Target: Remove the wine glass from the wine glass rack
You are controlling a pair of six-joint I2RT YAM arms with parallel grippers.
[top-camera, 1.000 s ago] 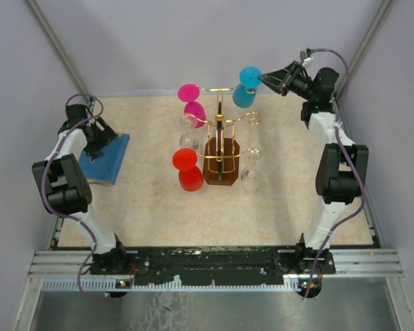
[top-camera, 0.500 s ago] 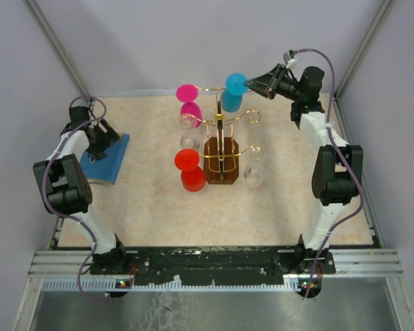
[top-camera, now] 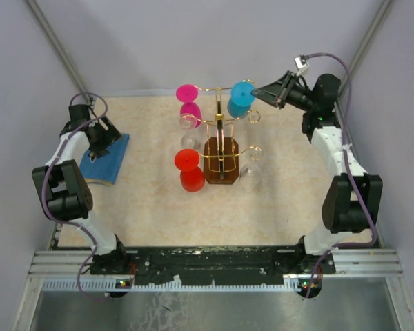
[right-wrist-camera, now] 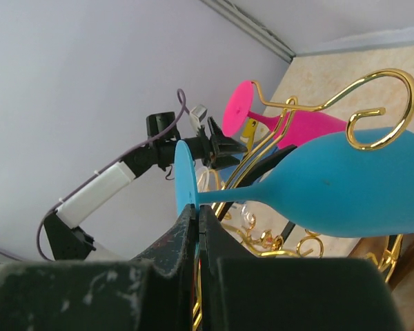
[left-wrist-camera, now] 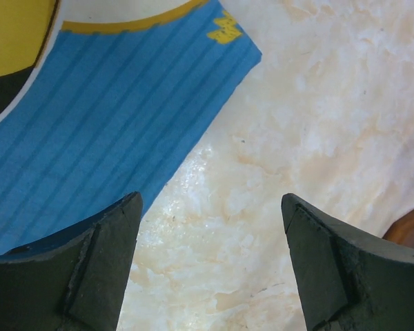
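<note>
Now the right gripper (top-camera: 257,90), at the upper right of the overhead frame, has its jaws pinching the round foot of the blue wine glass (top-camera: 240,102). The glass lies tilted against the top right scroll arm of the wine glass rack (top-camera: 219,165), mid-surface (top-camera: 152,207). The step in hand looks like drawing it off the wire; whether the stem is clear I cannot tell. Next, slide it outward past the scroll without snagging. The left gripper (left-wrist-camera: 210,227), jaws spread and empty, hovers over a blue mat (left-wrist-camera: 110,131).
</note>
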